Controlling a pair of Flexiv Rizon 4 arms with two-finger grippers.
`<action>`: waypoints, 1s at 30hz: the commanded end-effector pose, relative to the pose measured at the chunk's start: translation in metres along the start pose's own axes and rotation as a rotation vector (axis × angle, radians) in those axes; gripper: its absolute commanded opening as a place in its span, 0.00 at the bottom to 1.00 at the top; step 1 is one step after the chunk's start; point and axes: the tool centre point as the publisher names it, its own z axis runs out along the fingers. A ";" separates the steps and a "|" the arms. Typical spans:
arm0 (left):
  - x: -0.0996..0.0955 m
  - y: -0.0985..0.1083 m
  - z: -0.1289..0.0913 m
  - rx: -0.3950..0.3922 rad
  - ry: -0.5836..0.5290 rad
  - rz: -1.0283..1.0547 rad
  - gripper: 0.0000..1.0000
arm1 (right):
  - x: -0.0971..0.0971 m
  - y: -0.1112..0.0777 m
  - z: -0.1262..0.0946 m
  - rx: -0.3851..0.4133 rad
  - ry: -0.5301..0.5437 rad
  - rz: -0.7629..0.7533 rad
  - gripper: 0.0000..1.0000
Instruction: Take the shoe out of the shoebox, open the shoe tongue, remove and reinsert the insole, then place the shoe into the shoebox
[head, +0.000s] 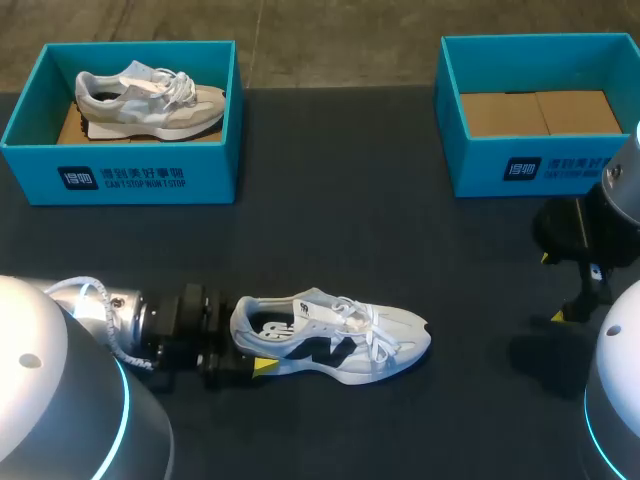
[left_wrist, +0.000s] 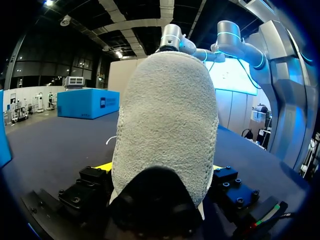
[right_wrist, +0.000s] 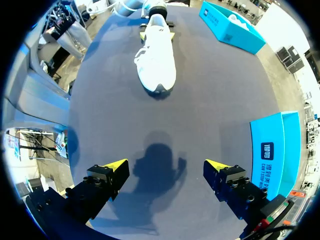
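Observation:
A white sneaker with dark side marks (head: 335, 338) lies on its sole on the dark table (head: 330, 230), toe pointing right. My left gripper (head: 255, 342) is at its heel. In the left wrist view the fuzzy grey heel (left_wrist: 165, 125) fills the gap between the wide-spread fingers, and contact cannot be seen. My right gripper (head: 552, 288) hangs open and empty over the table's right side, with the sneaker (right_wrist: 156, 62) far ahead of it. An empty blue shoebox (head: 530, 165) stands at the back right.
A second blue shoebox (head: 120, 170) at the back left holds a beige and grey sneaker (head: 150, 100). In the right wrist view the empty box (right_wrist: 272, 150) is close beside my right gripper (right_wrist: 166, 167).

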 end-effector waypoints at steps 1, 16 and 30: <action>-0.001 0.001 0.006 -0.009 0.003 -0.001 0.00 | 0.002 -0.001 0.000 0.000 -0.003 -0.002 1.00; 0.001 0.009 -0.001 -0.017 0.008 0.005 0.00 | 0.002 -0.001 0.000 0.000 -0.003 -0.002 1.00; 0.001 0.009 -0.001 -0.017 0.008 0.005 0.00 | -0.004 0.027 -0.006 0.047 -0.011 0.006 1.00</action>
